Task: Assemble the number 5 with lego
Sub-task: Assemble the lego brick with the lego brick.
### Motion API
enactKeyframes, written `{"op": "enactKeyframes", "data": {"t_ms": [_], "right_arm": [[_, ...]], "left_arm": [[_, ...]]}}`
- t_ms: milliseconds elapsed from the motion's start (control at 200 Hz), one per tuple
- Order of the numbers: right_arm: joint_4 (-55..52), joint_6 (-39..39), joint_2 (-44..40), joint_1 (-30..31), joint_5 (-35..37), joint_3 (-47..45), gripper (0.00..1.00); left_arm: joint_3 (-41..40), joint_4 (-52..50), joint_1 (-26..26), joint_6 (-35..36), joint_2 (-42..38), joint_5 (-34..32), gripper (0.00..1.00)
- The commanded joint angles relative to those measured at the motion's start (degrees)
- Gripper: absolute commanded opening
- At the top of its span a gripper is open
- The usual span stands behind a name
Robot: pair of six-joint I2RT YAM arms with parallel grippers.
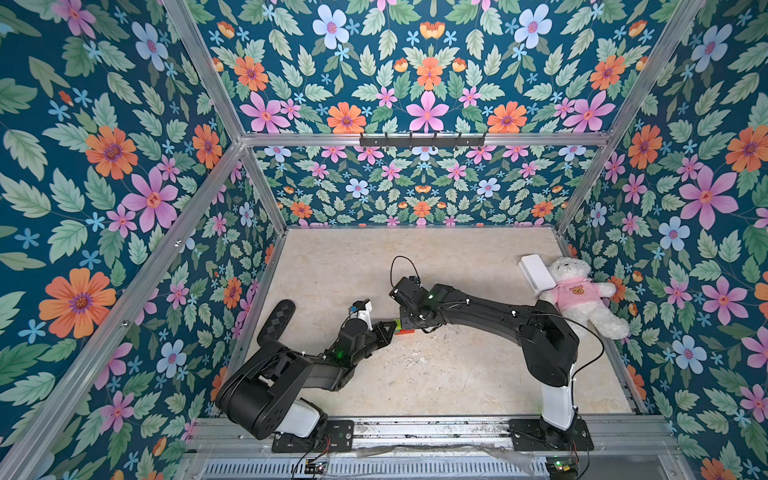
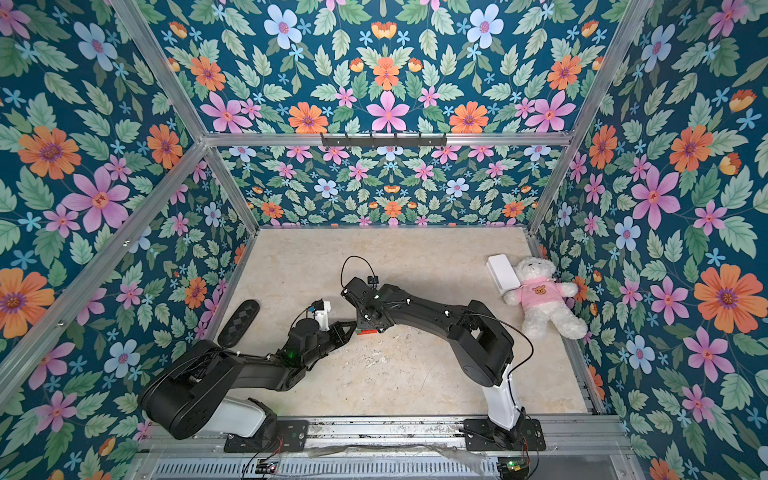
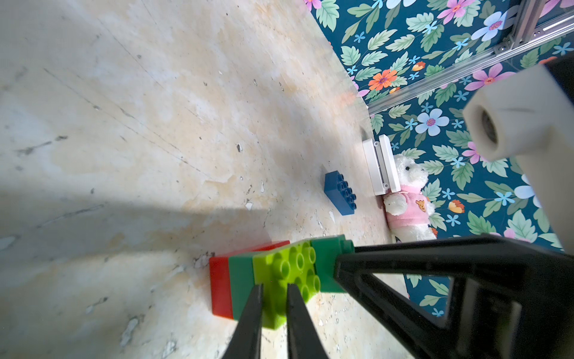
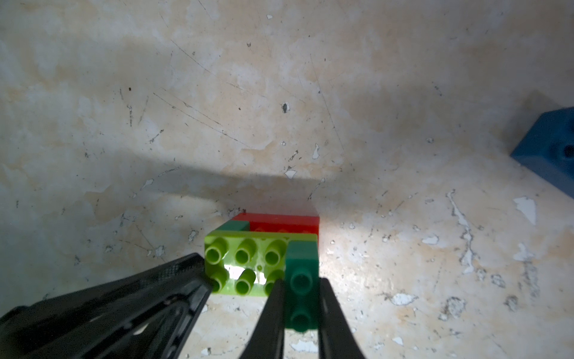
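Observation:
A lego stack (image 1: 405, 329) (image 2: 366, 331) stands mid-table between both grippers. It has a red brick (image 3: 220, 286) at the base, a dark-green brick (image 3: 242, 279) on it, then a lime-green brick (image 3: 295, 264) (image 4: 242, 264). A second dark-green brick (image 4: 302, 264) sits on one end of the lime one. My left gripper (image 3: 275, 289) is shut on the lime-green brick. My right gripper (image 4: 301, 283) is shut on the top dark-green brick. A blue brick (image 3: 340, 194) (image 4: 549, 149) lies apart on the table, hidden under the right arm in both top views.
A white teddy in a pink shirt (image 1: 577, 291) (image 2: 540, 293) lies at the right wall, with a white box (image 1: 536, 272) (image 2: 503, 272) beside its head. A black oval pad (image 1: 276, 320) leans at the left wall. Flowered walls enclose the table.

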Motion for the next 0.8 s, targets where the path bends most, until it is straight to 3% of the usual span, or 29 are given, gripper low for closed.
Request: {"op": "enactKeyframes", "data": {"t_ms": [0, 155, 630, 795], "right_arm": [[-0.6, -0.3, 0.0, 0.1, -0.5, 0.2, 0.00], [-0.7, -0.3, -0.5, 0.1, 0.1, 0.3, 0.00], [-0.9, -0.4, -2.2, 0.0, 1.8, 0.7, 0.34], [-0.1, -0.5, -3.9, -0.4, 2.0, -0.3, 0.38]], "left_arm": [[-0.5, -12.0, 0.0, 0.6, 0.6, -1.5, 0.17], [-0.5, -12.1, 0.0, 0.6, 0.9, -1.6, 0.17], [-0.4, -12.6, 0.0, 0.8, 1.0, -1.5, 0.17], [-0.4, -12.8, 0.0, 0.9, 0.9, -1.6, 0.17]]}}
